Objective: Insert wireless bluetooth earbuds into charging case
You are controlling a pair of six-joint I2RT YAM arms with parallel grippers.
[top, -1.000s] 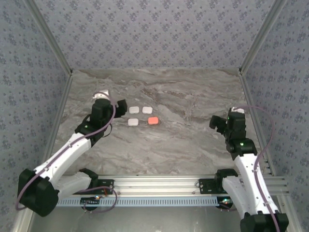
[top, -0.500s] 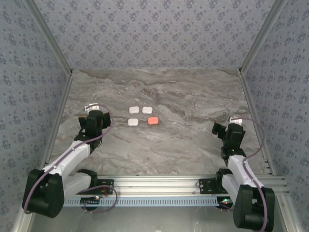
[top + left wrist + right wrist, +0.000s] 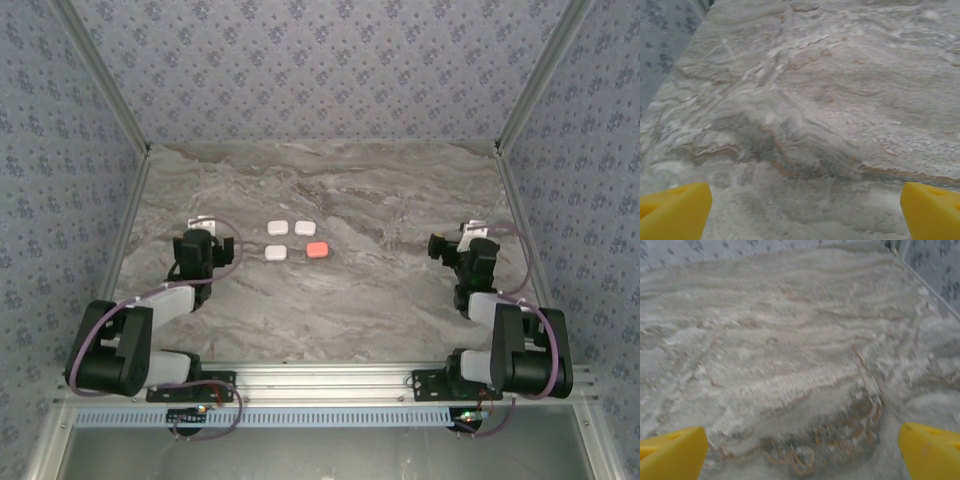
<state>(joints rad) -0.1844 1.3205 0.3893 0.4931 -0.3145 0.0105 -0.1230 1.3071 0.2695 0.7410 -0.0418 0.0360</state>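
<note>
Four closed rounded cases lie in a square near the table's middle: three white ones [image 3: 277,228] [image 3: 304,228] [image 3: 277,252] and a coral one [image 3: 318,250]. No earbuds can be seen; they are hidden or out of view. My left gripper [image 3: 204,232] [image 3: 805,217] sits low, left of the cases and apart from them. It is open, its yellow fingertips [image 3: 675,210] spread wide over bare marble. My right gripper [image 3: 462,238] [image 3: 802,457] is low at the right side, open too, its yellow fingertips [image 3: 930,452] wide apart with nothing between them.
The marble table [image 3: 380,200] is walled by patterned panels with metal posts at the left [image 3: 130,230] and right [image 3: 520,230]. Both arms are folded back near their bases by the aluminium rail [image 3: 330,378].
Both arms have folded back toward their bases. The left gripper pulled left and lower, away from the cases. The right gripper dropped low at the right side.
</note>
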